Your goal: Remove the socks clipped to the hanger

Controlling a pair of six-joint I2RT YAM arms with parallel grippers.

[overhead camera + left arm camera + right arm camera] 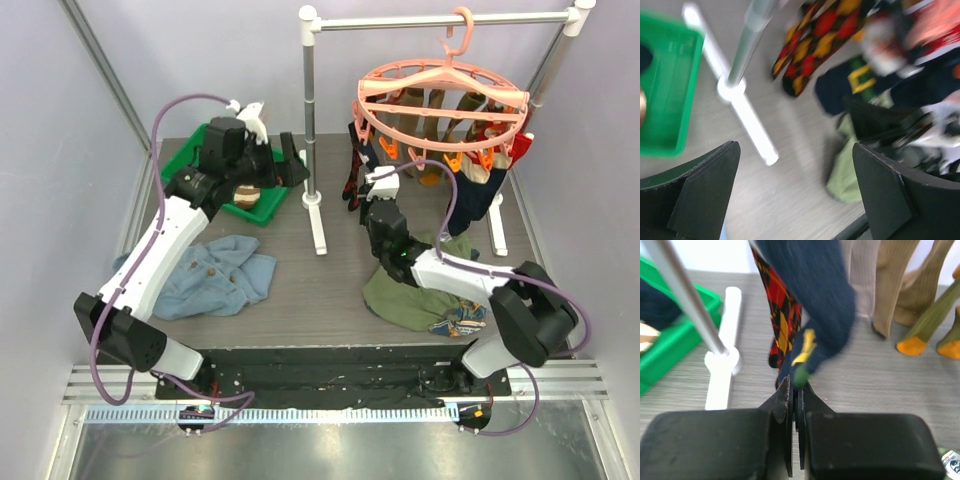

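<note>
Hanger [447, 72] hooked on the rail [440, 20] at the far right of the worktop [310, 290], socks [437, 120] clipped all round its ring and hanging free. Right hand [796, 390] raised under the near-left side of the ring, closed to a thin slit. Green patch on a navy sock [815, 300] meets its tips; view blurred, cannot tell whether any cloth is nipped. Red-and-yellow plaid sock [782, 330] hangs just behind the navy one. Tan socks [900, 285] and olive socks with orange toes [922, 335] hang further right, clear of the hand. Left hand [795, 200] spread wide, nothing between its fingers [705, 195]. It sits just left of the rail's left post [309, 110], over the right end of the green tray [262, 210]. Its camera looks past the post's white foot [747, 120] toward the plaid and navy socks. Denim garment [215, 275] lies crumpled near-left on the worktop. Olive garment [410, 295] lies heaped under the right arm.
</note>
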